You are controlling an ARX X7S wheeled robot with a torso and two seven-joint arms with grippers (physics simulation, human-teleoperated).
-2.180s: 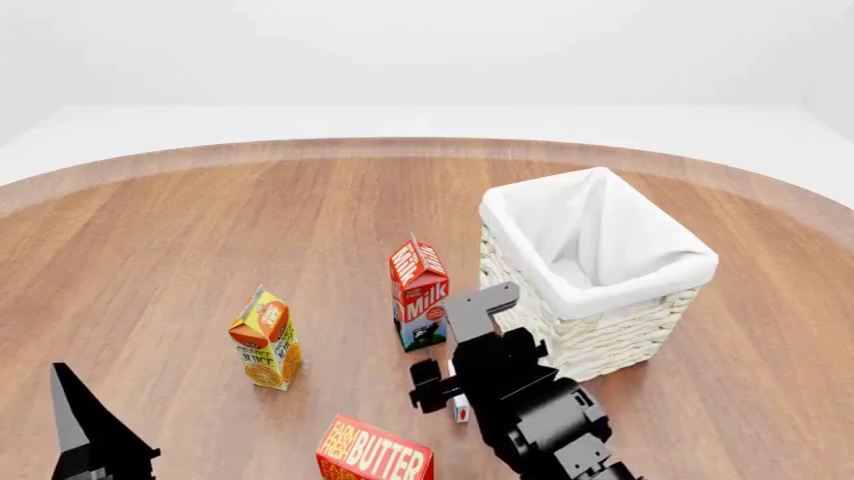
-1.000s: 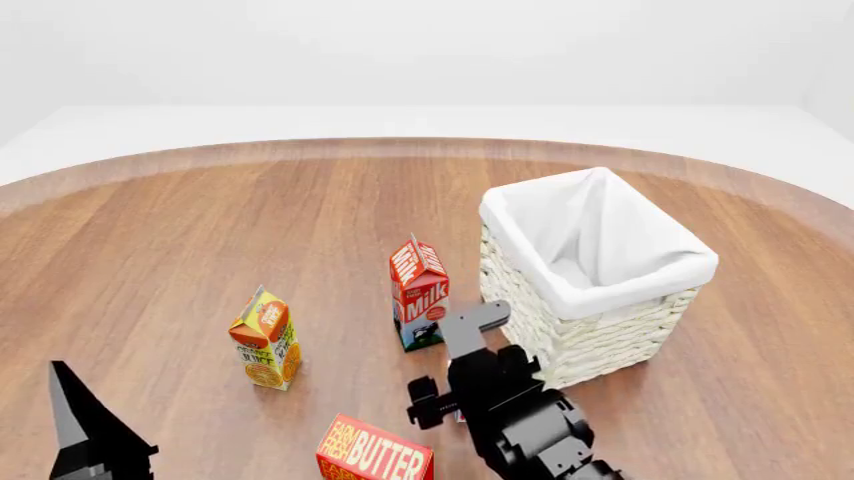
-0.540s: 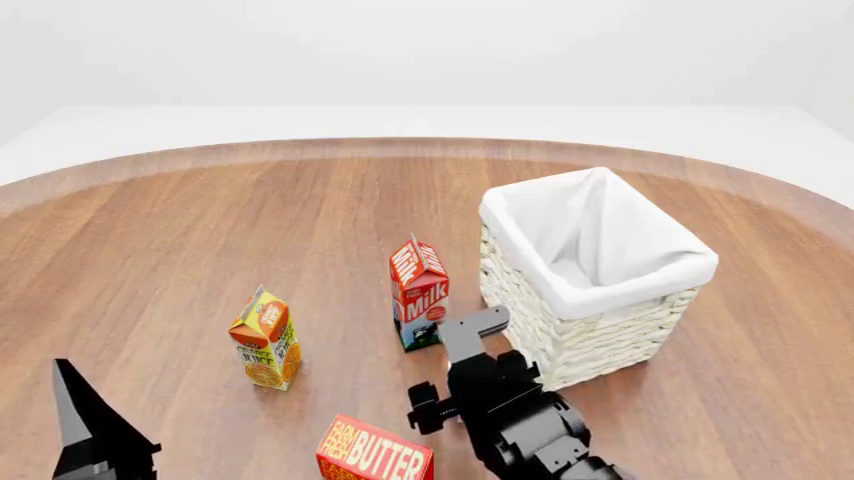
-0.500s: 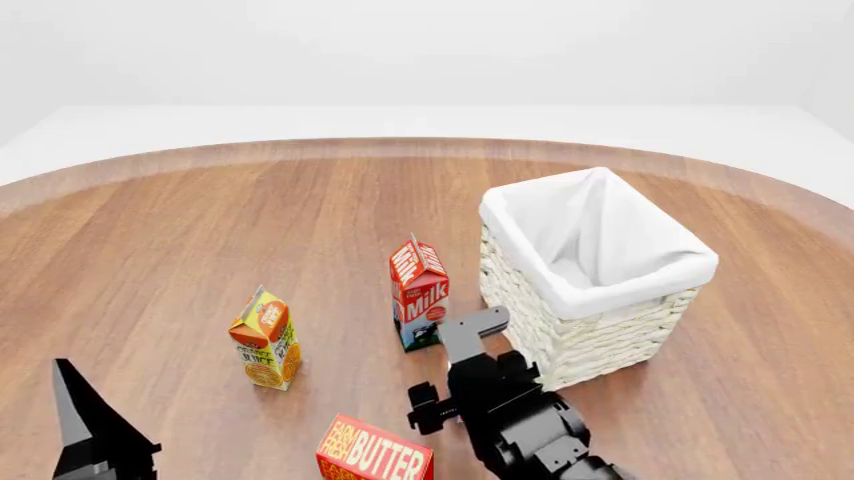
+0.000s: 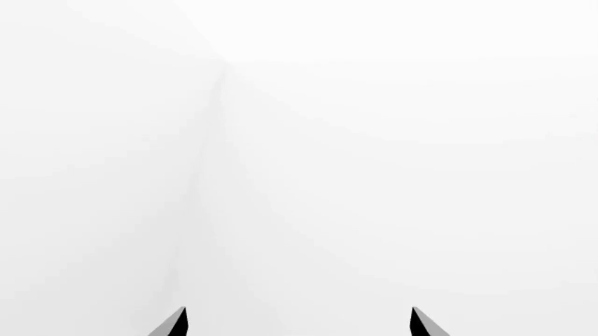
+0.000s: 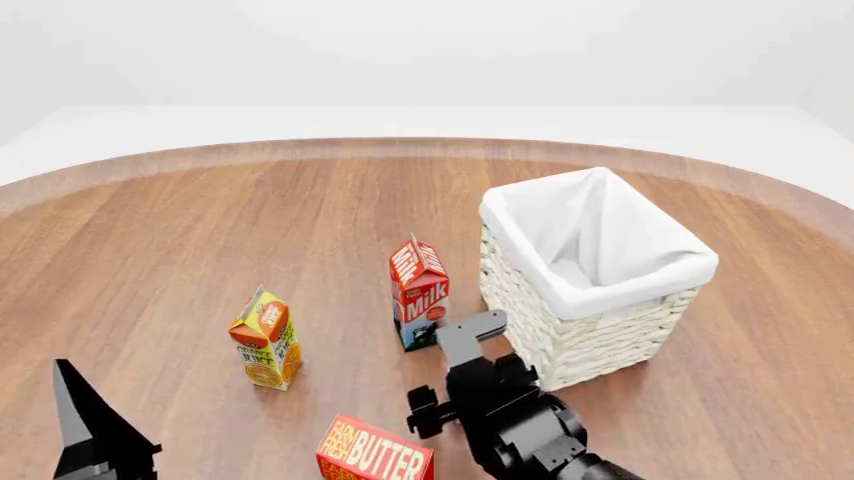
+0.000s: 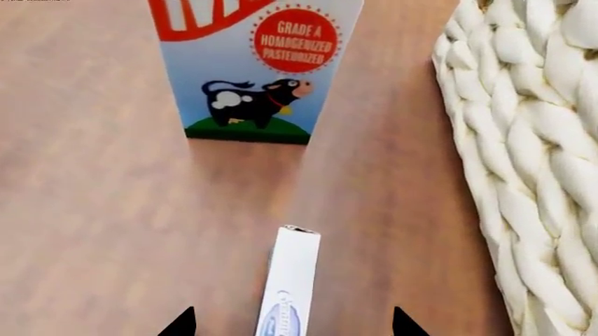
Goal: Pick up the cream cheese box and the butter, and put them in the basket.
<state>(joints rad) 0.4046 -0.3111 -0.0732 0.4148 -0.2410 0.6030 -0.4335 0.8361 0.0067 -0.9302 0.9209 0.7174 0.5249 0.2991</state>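
The wooden counter [image 6: 200,230] carries everything. The basket [image 6: 594,285] stands right of centre, upright, its white liner folded over the rim. The right arm reaches in from the near edge, its right gripper [image 7: 291,323] low over the counter just near-left of the basket, between the basket's woven wall and the milk carton [image 6: 419,293]. Its two finger tips stand apart, released, with the cream cheese box [image 7: 288,287] lying on its thin edge on the counter between them; whether they touch it cannot be told. In the head view the arm hides that box. The butter [image 6: 375,452] stands at the near edge, left of the right arm. The orange juice carton [image 6: 266,339] stands upright further left. The left gripper [image 5: 297,323] sits at the near left corner, its tips spread wide and holding nothing.
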